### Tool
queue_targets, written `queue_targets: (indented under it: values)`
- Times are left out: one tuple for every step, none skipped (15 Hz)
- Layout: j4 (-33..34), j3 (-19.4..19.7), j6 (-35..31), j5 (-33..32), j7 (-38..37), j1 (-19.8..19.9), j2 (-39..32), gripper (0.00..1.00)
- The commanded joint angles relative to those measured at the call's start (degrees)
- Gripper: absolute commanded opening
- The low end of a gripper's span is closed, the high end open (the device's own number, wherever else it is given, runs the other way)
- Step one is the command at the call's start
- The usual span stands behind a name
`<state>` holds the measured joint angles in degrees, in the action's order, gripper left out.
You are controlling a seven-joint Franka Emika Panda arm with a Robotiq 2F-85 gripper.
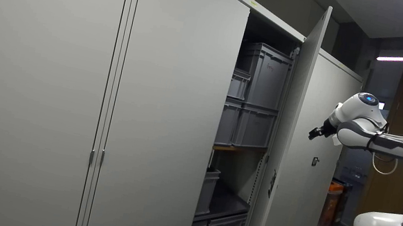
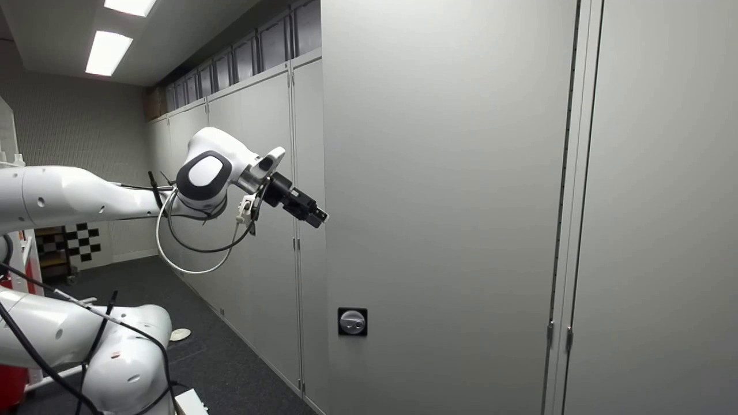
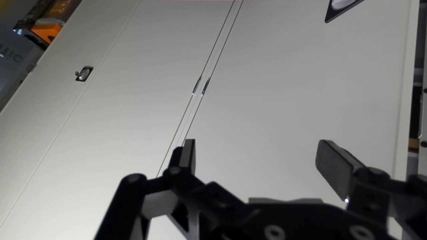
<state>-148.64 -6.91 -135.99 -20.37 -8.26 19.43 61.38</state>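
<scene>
Held the claw point(image 3: 258, 155) spread wide and empty, apparently apart from the open grey cabinet door point(image 2: 450, 202) but near its left edge and higher than its round handle point(image 2: 353, 321) in an exterior view. Seemed at the approach stage; called for lining up carefully with the door before any contact.

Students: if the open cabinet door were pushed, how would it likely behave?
The open cabinet door would probably swing rather than tip, being joined along one edge. It is likely stiff, standing flat and straight. Looking smooth, it might be slippery.
</scene>
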Motion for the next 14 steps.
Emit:
queue_targets:
  values:
    - [4.4, -0.3, -1.6, -2.0, -2.1, 2.0, -5.2, 0.66]
    - [5.0, -0.3, -1.7, -2.1, -2.3, 2.1, -5.9, 0.59]
    - [5.4, -0.3, -1.7, -2.3, -2.4, 2.3, -6.6, 0.5]
    - [5.9, -0.5, -1.7, -2.4, -2.5, 2.3, -7.1, 0.43]
    - [6.4, -0.4, -1.5, -2.3, -2.4, 2.1, -7.7, 0.37]
    - [6.8, -0.4, -1.2, -2.2, -2.2, 1.8, -8.0, 0.27]
    - [7.3, -0.4, -1.3, -2.2, -2.2, 1.6, -8.4, 0.2]
    - [7.7, -0.4, -1.3, -2.2, -2.0, 1.3, -8.7, 0.11]
    - [8.2, -0.2, -1.1, -1.9, -1.7, 0.9, -9.1, 0.05]
    - [8.8, -0.2, -1.1, -1.7, -1.5, 0.4, -9.4, 0.01]
    - [9.2, 0.0, -0.8, -1.3, -1.0, -0.4, -9.6, 0.0]
    - [9.5, 0.0, -0.9, -1.1, -0.8, -0.9, -9.8, 0.0]
    - [10.0, 0.2, -0.9, -0.8, -0.5, -1.8, -10.0, 0.0]
    - [10.3, 0.3, -0.9, -0.5, -0.1, -2.6, -10.1, 0.0]
